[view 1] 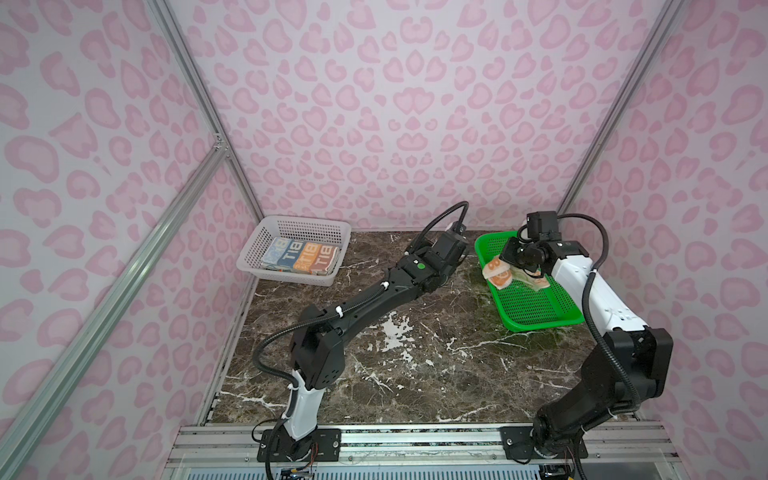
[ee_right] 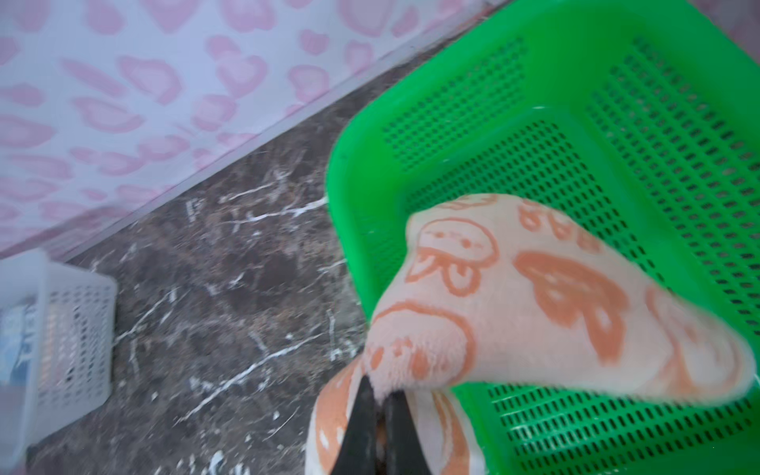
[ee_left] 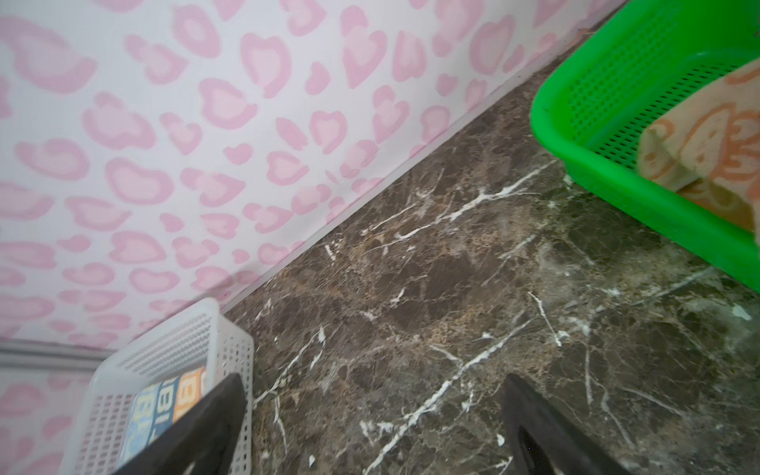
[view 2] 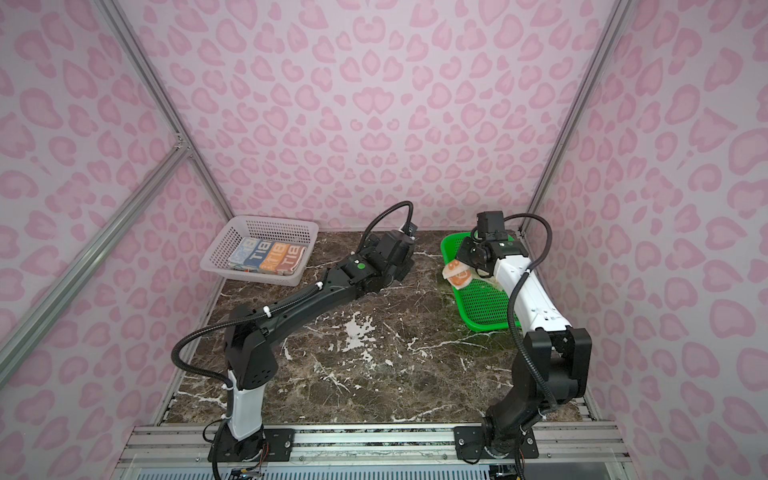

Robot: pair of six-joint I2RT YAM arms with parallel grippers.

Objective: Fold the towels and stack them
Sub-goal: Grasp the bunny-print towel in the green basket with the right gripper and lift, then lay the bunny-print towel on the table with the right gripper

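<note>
Pinched shut, right jaws are gripping the orange-on-cream towel (ee_right: 534, 296) by a fold, holding it over the green basket (ee_right: 575, 82). Left jaws are hovering wide open and empty above the counter (ee_left: 411, 288); folded towels (view 1: 301, 257) are lying in the white basket (view 1: 307, 226).

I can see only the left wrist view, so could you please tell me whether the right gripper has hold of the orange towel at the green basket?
Observer: Yes. In the right wrist view the right gripper is shut on a pinched edge of the orange towel, above the green basket.
Operator: Thank you. My view shows only a corner of the white basket; what lies in it?
Observer: In both top views a folded towel printed in blue and orange blocks lies flat in the white basket, covering most of its floor. I cannot tell whether another lies beneath it.
</note>
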